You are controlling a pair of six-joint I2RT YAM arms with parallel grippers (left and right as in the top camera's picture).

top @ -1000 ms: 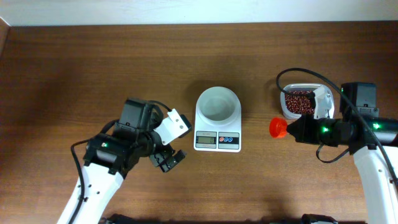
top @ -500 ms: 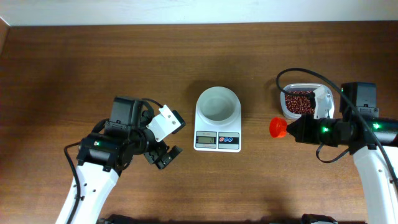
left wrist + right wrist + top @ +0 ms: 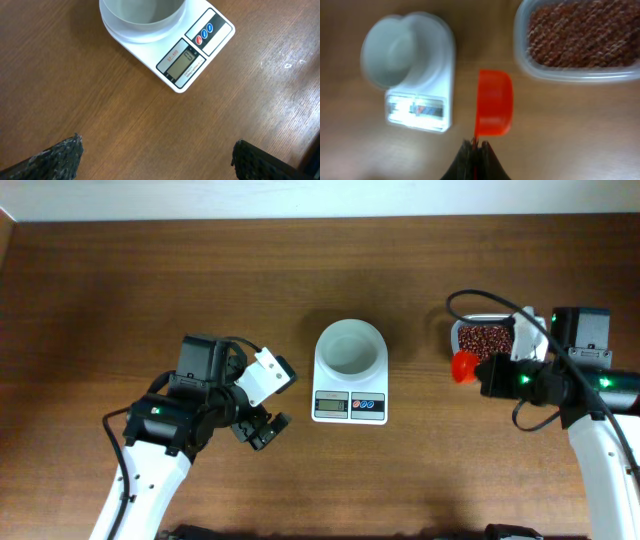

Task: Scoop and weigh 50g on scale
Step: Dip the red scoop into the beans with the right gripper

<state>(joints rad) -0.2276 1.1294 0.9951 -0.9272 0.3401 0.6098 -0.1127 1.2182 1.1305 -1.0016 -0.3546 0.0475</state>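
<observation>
Right gripper: my right gripper (image 3: 475,145) is pinched together on the thin handle of the red scoop (image 3: 494,102), close to the cup.
Scoop: its cup points away from the wrist and looks empty, though the wrist view is blurred. From overhead it hangs at the left edge of the tub, not over the scale.
Beans: the beans (image 3: 580,32) lie as a loose red-brown heap filling the clear plastic tub (image 3: 520,55), just beyond and to the right of the scoop.
Handling: I judge the beans light, hard and free-rolling, so no fingers can take them. I take them with the scoop, pushed in low and lifted level, since any tilt will spill them. Gripping the handle close to the cup gives good control, so I expect the loaded cup to stay steady.
Scale: the scale (image 3: 349,405) sits mid-table, well apart from the tub. Its white bowl (image 3: 350,347) is empty, and I cannot read its display.
Left gripper: my left gripper (image 3: 155,160) stands wide apart with nothing in it, hovering near the scale's front-left corner.
Table: the brown wood table (image 3: 120,280) carries everything.
</observation>
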